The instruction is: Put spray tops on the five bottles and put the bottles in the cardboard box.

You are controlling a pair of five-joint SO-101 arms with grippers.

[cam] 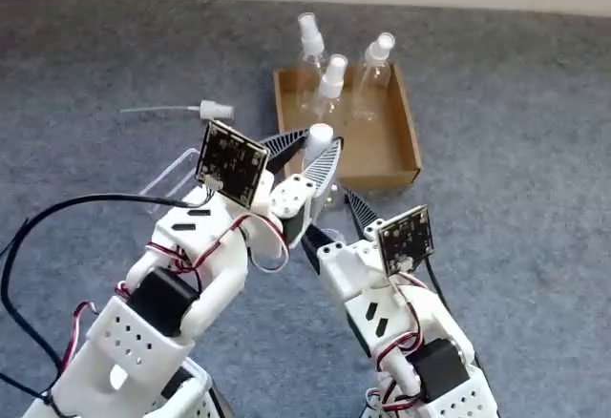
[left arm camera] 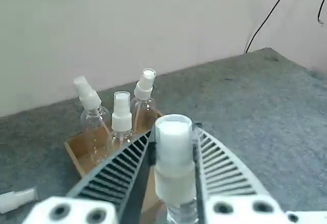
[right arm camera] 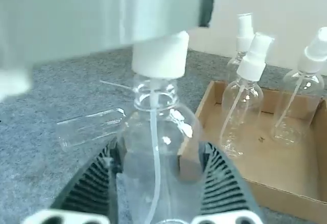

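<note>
My left gripper [left arm camera: 172, 134] is shut on a white spray top [left arm camera: 173, 173], held over the neck of a clear bottle [right arm camera: 158, 147]. The top's thin tube hangs down inside the bottle, and the cap sits just above the neck. My right gripper [right arm camera: 159, 155] is shut on that bottle's body, holding it upright just in front of the cardboard box [cam: 409, 141]. Both grippers meet there in the high view, the left gripper [cam: 317, 146] above the right gripper [cam: 330, 210]. Three bottles with spray tops [cam: 333, 76] stand in the far part of the box.
A loose spray top [cam: 212, 109] with its tube lies on the grey carpet, left of the box. An empty clear bottle [right arm camera: 89, 127] lies on its side near it, partly behind the left arm in the high view. The near half of the box floor [right arm camera: 276, 180] is bare.
</note>
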